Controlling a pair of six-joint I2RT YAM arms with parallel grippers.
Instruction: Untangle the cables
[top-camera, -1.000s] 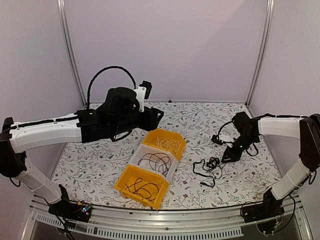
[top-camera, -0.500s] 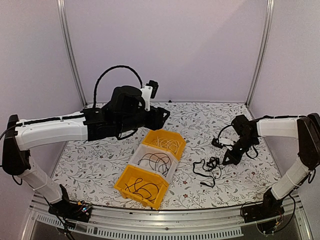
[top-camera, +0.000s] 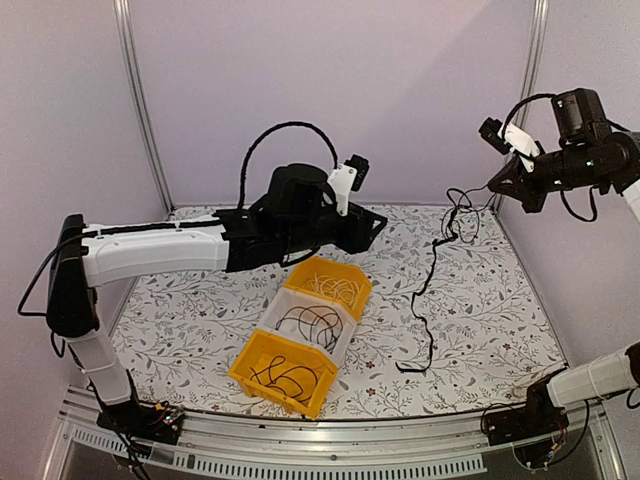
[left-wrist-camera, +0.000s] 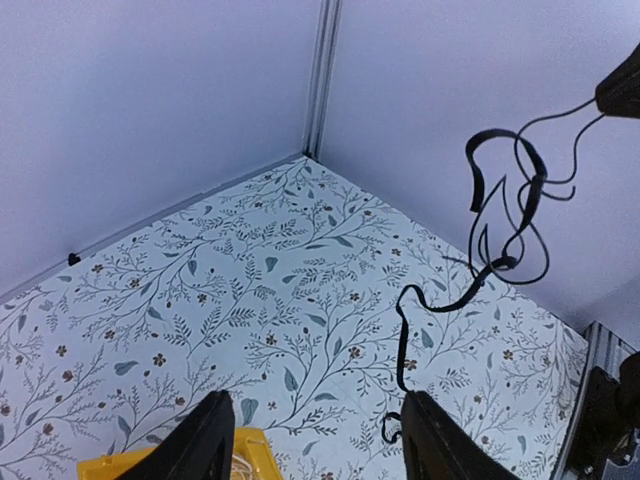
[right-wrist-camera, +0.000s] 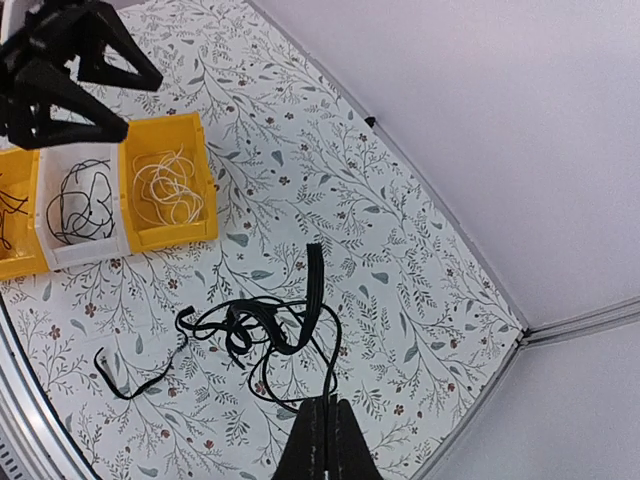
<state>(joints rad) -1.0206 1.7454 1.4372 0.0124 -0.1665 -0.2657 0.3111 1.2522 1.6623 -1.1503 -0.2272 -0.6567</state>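
Hiding anything, that high right grip? (DESK)

Plenty. My right gripper (top-camera: 495, 185) is clenched on the black cables (top-camera: 453, 214) near the back right corner, high above the table (top-camera: 200, 330). The pinch itself is buried between my fingertips (right-wrist-camera: 310, 445), so I cannot tell which strand I hold. How many wires make the knot is unreadable too. From above, my right arm runs off the frame edge. (ARMS)

And the bundle itself? (DESK)

A loose snarl of thin black loops hangs in the air just below the grip, with flat ends sticking out. One long tail drops to the flowered cloth, and its hooked end seems to lie there, right of the bins and apart from them. My left gripper (top-camera: 378, 232) hovers released, jaws wide, just beyond the far yellow bin (top-camera: 345, 270), well apart from the snarl. Its own camera catches only that bin's corner. A cream coil (top-camera: 335, 289) lies inside. A black coil (top-camera: 308, 322) lies in the white bin (top-camera: 272, 315), and a second black coil (top-camera: 283, 378) in the near yellow bin (top-camera: 265, 397), which my right wrist camera cuts off. (ARMS)
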